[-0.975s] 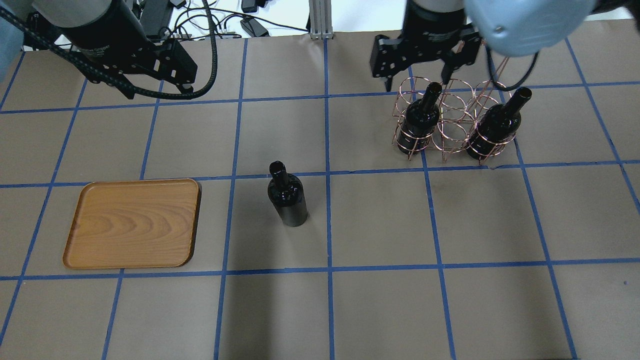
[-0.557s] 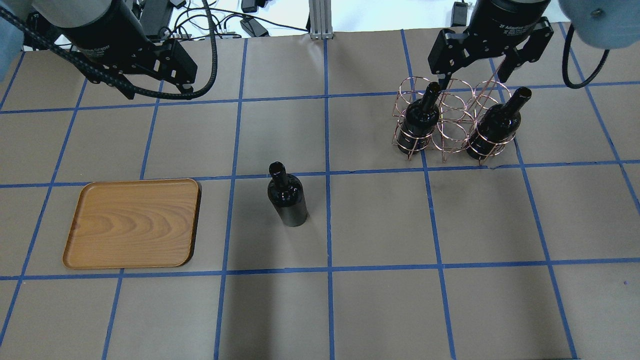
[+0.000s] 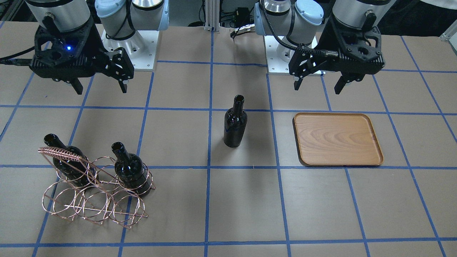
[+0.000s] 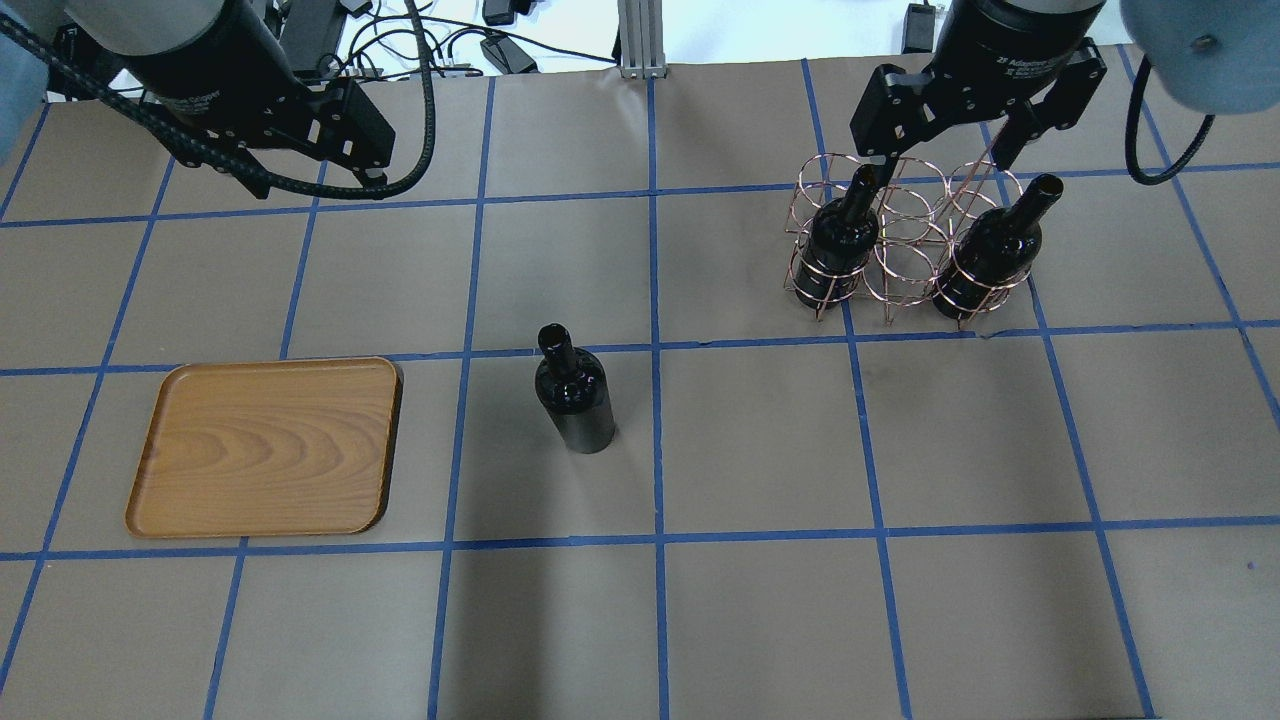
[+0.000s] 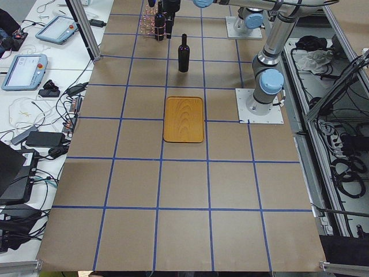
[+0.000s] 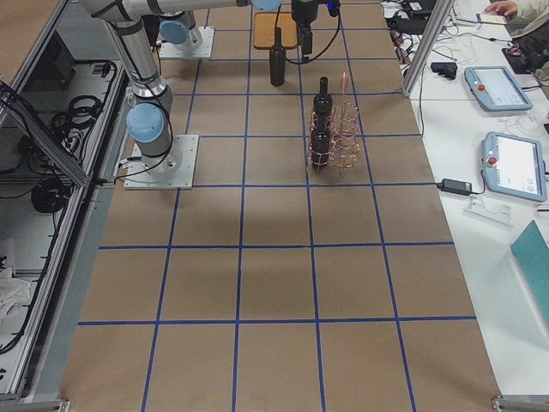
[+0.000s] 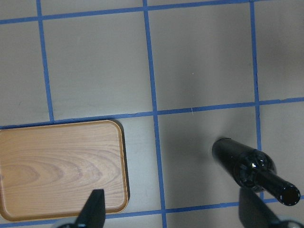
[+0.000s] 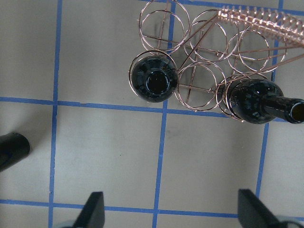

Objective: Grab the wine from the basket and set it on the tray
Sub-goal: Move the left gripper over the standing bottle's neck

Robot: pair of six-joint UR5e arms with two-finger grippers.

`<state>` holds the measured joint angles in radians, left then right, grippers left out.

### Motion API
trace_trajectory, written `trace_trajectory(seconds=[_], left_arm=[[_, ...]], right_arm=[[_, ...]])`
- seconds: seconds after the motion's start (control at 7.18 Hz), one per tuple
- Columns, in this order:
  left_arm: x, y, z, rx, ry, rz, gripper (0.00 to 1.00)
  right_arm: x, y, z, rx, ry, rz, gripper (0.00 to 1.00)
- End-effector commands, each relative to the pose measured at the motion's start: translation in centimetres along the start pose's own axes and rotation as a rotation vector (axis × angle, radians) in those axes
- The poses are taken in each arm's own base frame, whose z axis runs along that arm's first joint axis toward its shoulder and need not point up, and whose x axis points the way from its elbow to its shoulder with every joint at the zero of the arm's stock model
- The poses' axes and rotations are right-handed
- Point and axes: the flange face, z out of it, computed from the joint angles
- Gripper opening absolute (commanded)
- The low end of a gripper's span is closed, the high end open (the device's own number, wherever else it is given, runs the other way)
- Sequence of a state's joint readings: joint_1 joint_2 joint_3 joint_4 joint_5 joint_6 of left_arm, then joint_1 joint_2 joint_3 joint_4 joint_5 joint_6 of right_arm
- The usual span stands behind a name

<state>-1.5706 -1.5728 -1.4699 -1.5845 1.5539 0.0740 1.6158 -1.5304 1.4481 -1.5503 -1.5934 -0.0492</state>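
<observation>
One wine bottle (image 4: 575, 395) stands upright on the table's middle, right of the wooden tray (image 4: 265, 445), which holds nothing. Two more bottles (image 4: 840, 240) (image 4: 990, 250) stand in the copper wire basket (image 4: 905, 265) at the back right. My right gripper (image 4: 940, 155) is open, hovering just behind and above the basket; its wrist view looks down on both bottle mouths (image 8: 154, 80) (image 8: 254, 99). My left gripper (image 3: 317, 87) is open and empty, high behind the tray (image 3: 337, 139); its wrist view shows the tray (image 7: 61, 166) and the free bottle (image 7: 247, 166).
Brown paper with a blue tape grid covers the table. The arm bases (image 3: 128, 39) stand at the robot's edge. Cables and power bricks (image 4: 450, 40) lie beyond the far edge. Tablets (image 6: 497, 86) lie on a side bench.
My right gripper has swung to the right, from beside the basket's left end to behind its middle, then nearly stopped. The left arm, bottles and tray have not moved.
</observation>
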Motion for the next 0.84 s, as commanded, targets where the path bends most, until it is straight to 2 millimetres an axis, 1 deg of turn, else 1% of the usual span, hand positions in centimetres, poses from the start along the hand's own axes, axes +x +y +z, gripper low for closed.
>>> trace_trajectory(seconds=[0.0, 0.14, 0.28, 0.42, 0.56, 0.7], left_arm=[[0.5, -0.4, 1.0, -0.016, 0.006, -0.08, 1.0], [2.0, -0.9, 2.9, -0.046, 0.009, -0.172, 1.0], [6.1, -0.9, 4.0, -0.048, 0.011, -0.129, 1.0], [11.2, 0.1, 5.5, -0.074, 0.009, -0.153, 1.0], [14.8, 1.4, 6.6, -0.099, 0.005, -0.117, 1.0], [15.8, 2.5, 8.8, -0.14, -0.006, -0.091, 1.0]], right_arm=[[-0.6, 0.0, 0.3, -0.006, -0.001, -0.01, 1.0], [-0.5, 0.0, 0.5, -0.009, 0.001, -0.01, 1.0], [-0.5, 0.1, 0.5, -0.012, 0.001, -0.01, 1.0], [-0.5, 0.2, 0.6, -0.017, 0.002, -0.009, 1.0], [-0.5, 0.2, 0.5, -0.016, 0.004, -0.009, 1.0], [-0.5, 0.2, 0.6, -0.017, 0.004, -0.009, 1.0]])
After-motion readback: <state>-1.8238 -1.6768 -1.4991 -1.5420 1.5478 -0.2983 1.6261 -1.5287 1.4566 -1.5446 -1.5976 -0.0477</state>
